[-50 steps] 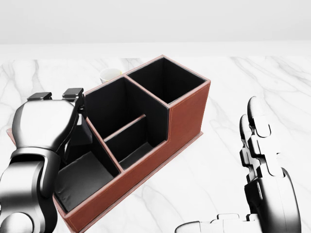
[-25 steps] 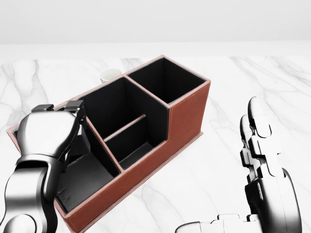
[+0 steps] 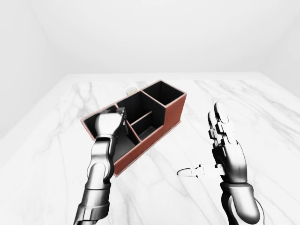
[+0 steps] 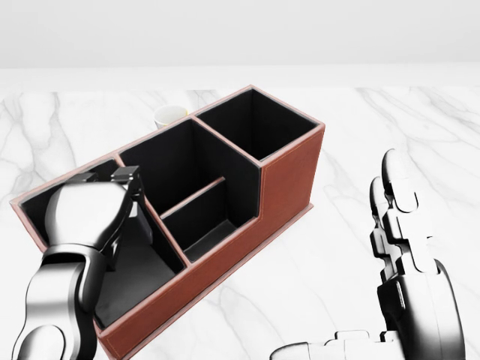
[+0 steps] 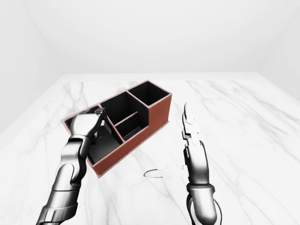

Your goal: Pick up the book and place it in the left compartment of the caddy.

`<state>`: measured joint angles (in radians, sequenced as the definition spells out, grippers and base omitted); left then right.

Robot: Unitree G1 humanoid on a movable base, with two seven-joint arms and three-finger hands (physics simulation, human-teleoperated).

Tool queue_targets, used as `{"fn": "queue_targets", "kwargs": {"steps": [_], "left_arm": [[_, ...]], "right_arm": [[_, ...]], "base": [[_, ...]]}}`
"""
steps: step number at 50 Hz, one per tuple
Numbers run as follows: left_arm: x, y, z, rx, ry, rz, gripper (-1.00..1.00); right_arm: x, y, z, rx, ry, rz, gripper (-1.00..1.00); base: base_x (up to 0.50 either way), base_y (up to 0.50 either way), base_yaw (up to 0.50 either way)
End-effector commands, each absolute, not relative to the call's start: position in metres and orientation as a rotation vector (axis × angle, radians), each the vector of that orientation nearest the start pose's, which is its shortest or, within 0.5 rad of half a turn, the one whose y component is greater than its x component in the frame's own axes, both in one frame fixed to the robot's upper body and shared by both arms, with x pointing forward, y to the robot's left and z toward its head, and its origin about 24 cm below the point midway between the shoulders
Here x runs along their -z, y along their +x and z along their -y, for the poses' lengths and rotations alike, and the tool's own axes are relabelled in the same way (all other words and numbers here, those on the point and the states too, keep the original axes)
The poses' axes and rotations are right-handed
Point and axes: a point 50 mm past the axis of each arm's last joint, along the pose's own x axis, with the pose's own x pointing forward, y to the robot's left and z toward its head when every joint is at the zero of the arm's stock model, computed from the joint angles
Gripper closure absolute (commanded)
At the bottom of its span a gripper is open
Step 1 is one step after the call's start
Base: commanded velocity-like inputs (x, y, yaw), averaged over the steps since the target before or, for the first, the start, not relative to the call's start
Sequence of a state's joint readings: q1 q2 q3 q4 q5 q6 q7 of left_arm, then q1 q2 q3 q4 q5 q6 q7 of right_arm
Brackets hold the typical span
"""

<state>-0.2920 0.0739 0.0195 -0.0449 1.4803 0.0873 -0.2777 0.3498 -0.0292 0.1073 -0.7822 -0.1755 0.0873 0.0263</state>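
Observation:
The red-brown caddy with black compartments lies slantwise across the marble table in the head view. My left hand is over its left compartment, fingers curled shut. A dark flat thing, apparently the book, hangs below the fingers inside that compartment; the hand and the black lining hide most of it. My right hand is open and empty to the right of the caddy, fingers upright and thumb out to the left.
A small pale cup stands just beyond the caddy's top-left side. The white marble table spreads wide to the right. The caddy's middle and right compartments hold nothing I can see.
My left hand has moved down and toward the view's bottom, lower into the left compartment, with the dark thing under it. The right hand and the caddy have not moved.

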Motion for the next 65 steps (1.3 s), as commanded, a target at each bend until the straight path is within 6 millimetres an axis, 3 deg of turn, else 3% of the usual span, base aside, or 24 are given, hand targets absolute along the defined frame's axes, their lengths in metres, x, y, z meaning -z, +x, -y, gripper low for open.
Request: {"fn": "queue_targets", "kwargs": {"steps": [1, 34, 65], "left_arm": [[-0.110, 0.308, -0.154, -0.065, 1.481, 0.066, 1.00], [-0.077, 0.320, -0.161, -0.017, 1.480, -0.006, 1.00], [-0.085, 0.327, -0.177, -0.051, 1.585, -0.035, 1.00]], "right_arm": [[-0.141, 0.171, 0.146, 0.002, -0.180, 0.356, -1.00], [-0.140, 0.173, 0.147, 0.002, -0.178, 0.351, -1.00], [-0.140, 0.173, 0.146, 0.001, -0.179, 0.354, -1.00]], "base": [[0.00, 0.00, 0.00], [0.00, 0.00, 0.00], [0.00, 0.00, 0.00]]}}
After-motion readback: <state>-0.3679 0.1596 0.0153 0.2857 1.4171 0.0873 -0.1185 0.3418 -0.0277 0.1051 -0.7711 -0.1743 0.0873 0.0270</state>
